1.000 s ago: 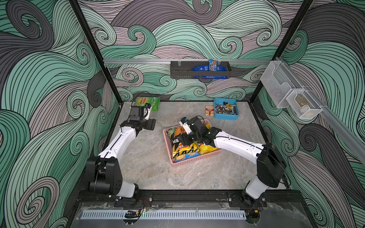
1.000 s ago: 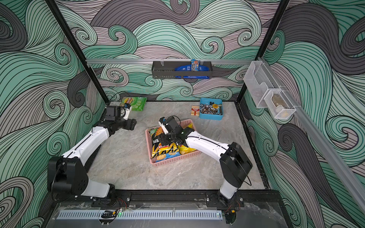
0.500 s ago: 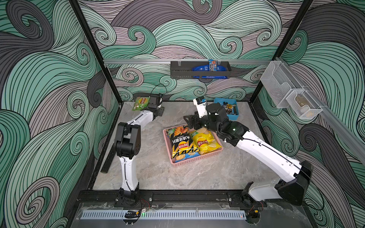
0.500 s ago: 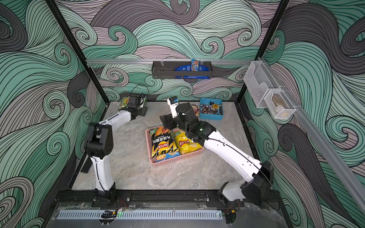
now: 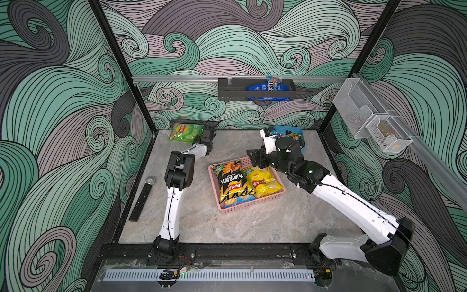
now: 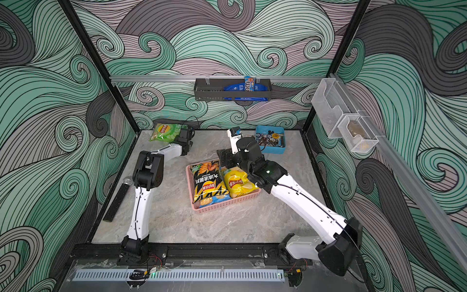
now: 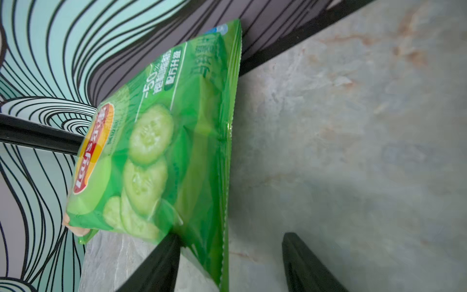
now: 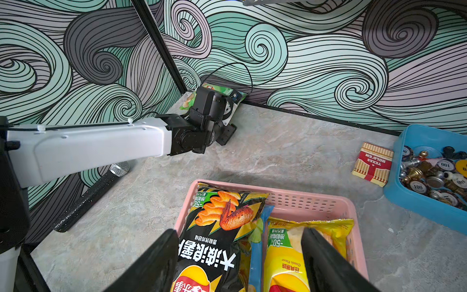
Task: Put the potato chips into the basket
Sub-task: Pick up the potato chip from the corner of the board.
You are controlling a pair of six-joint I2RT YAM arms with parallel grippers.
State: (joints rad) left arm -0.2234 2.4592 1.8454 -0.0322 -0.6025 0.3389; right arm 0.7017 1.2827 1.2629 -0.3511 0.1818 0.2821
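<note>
While outstretched, left gripper (image 7: 231,234) astride green bag (image 7: 156,141)

White arms (image 5: 348,204) with black joints (image 5: 179,170)

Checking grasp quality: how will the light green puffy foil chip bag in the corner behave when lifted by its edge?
The light green foil chip bag looks air-puffed, so probably light and squashy; hard squeezing might crush chips. Its glossy film looks slippery. Only the thin flat seam sits inside the open left gripper, so it would likely sag and swing.
</note>
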